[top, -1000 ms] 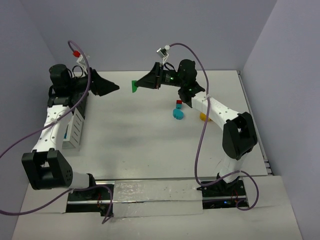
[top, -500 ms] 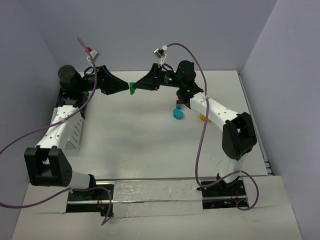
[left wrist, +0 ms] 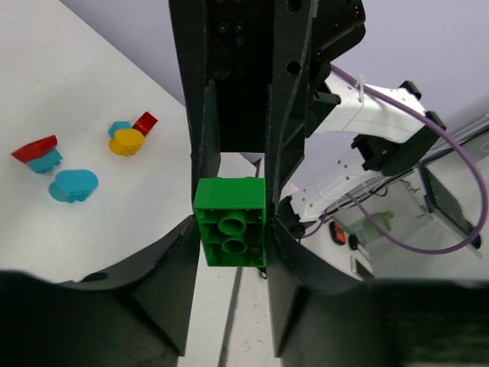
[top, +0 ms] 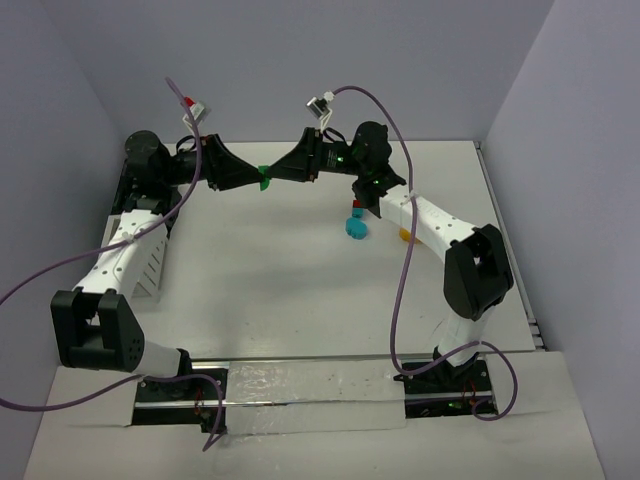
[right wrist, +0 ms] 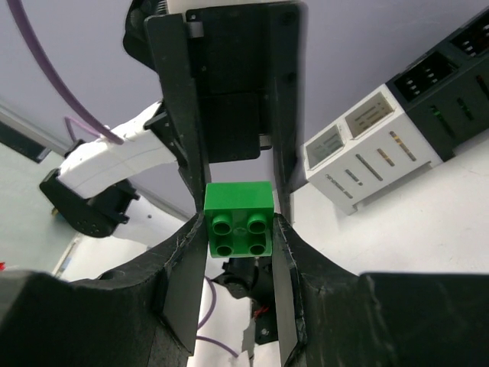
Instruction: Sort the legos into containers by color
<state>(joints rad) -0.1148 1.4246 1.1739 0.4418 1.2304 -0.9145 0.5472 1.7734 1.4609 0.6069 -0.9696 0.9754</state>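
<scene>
A green brick (top: 264,177) hangs in the air above the far middle of the table, held from both sides. My left gripper (top: 258,181) reaches in from the left and is shut on it; in the left wrist view the green brick (left wrist: 231,222) sits hollow side toward the camera between my fingertips. My right gripper (top: 271,173) comes from the right, also shut on the green brick (right wrist: 239,218), studs toward its camera. On the table lie a cyan rounded piece (top: 355,227), a red-on-cyan piece (top: 357,207) and a yellow piece (top: 405,234).
A white slatted bin (top: 150,258) stands at the left edge under my left arm. The right wrist view shows the white bin (right wrist: 359,153) beside a black bin (right wrist: 439,73). The loose pieces (left wrist: 73,185) lie under my right arm.
My left gripper has swung right to meet the right gripper and closed on the green brick. The right gripper shifted slightly left, still holding the brick.
</scene>
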